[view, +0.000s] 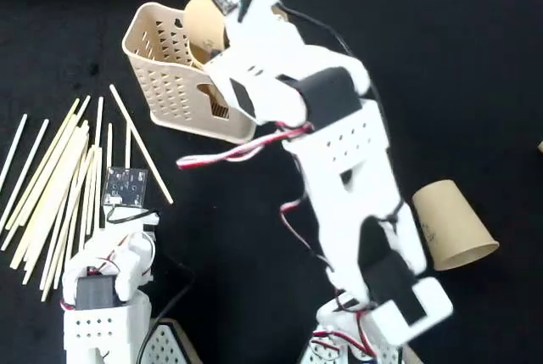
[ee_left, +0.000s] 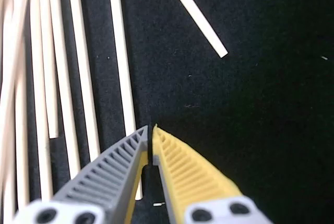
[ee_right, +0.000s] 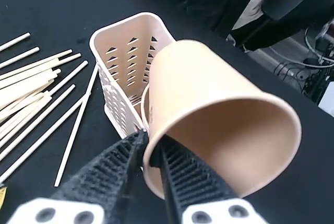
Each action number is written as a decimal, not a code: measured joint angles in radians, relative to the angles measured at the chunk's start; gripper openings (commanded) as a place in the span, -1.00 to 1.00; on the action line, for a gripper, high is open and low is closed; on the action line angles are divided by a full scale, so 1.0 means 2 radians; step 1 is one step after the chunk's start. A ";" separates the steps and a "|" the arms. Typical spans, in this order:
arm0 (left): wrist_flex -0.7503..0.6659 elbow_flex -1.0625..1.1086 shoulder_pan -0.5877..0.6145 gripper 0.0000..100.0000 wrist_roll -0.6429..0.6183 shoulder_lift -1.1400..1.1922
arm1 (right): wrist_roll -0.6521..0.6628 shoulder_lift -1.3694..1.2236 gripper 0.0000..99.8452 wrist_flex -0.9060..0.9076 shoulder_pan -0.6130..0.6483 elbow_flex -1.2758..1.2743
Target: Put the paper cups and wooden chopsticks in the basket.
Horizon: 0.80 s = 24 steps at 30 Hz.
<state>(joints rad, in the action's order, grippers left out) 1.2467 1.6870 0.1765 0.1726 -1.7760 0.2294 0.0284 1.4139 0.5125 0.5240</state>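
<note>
Paper cup (ee_right: 219, 130) hangs tilted over the basket (ee_right: 122, 51) at eleven o'clock on the worktop (view: 475, 84), its wall pinched by our right gripper (ee_right: 148, 138). We see a second cup (view: 450, 224) on its side at four o'clock, its dark print too small to read. Chopsticks (view: 59, 186) lie scattered at nine o'clock, beside our left gripper (ee_left: 151, 130), whose jaws are pressed together on nothing.
</note>
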 measured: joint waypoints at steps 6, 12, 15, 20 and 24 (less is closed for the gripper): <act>0.000 0.000 0.000 -0.94 0.000 0.000 | 0.000 -0.049 -0.98 0.073 0.000 0.073; 0.000 0.000 0.000 -0.94 0.000 0.000 | 0.000 -0.085 -0.92 0.124 0.000 0.129; 0.000 0.000 0.000 -0.94 0.000 0.000 | 0.000 -0.102 -0.70 0.130 0.000 0.146; 0.000 0.000 0.000 -0.94 0.000 0.000 | 0.000 -0.115 -0.42 0.130 0.000 0.184; 0.000 0.000 0.000 -0.94 0.000 0.000 | 0.000 -0.117 -0.41 0.123 0.000 0.235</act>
<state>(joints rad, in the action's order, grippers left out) 1.2467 1.6870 0.1765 0.1726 -1.7760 0.2294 -0.2064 1.6594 0.5125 0.9935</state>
